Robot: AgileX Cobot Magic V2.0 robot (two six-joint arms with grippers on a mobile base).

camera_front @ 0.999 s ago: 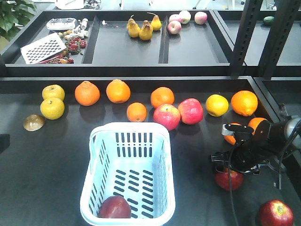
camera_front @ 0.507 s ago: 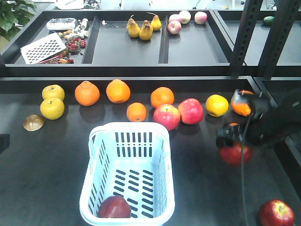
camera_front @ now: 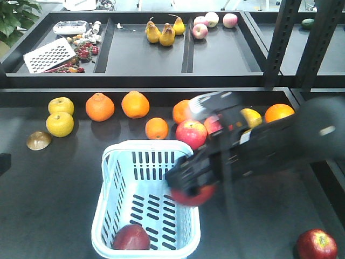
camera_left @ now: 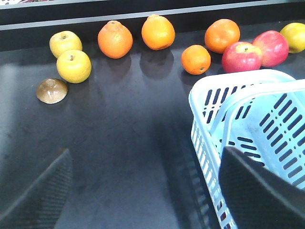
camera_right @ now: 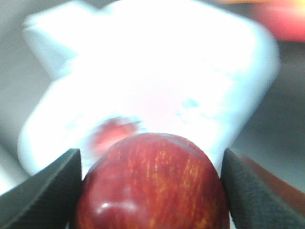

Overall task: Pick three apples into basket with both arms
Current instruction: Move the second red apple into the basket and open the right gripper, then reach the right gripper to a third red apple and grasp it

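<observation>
An apple (camera_right: 155, 191) sits clamped between the right gripper's (camera_right: 151, 188) two fingers (camera_right: 45, 191), over the right rim of the basket (camera_front: 108, 216). Another apple (camera_front: 131, 237) lies inside it. The left gripper's (camera_left: 152, 191) fingers stand wide apart, holding nothing, the basket beside its right finger.

right arm (camera_front: 259, 148) blurred mid-frame, right hand (camera_right: 150, 191) clamped, left hand (camera_left: 143, 191) apart
</observation>
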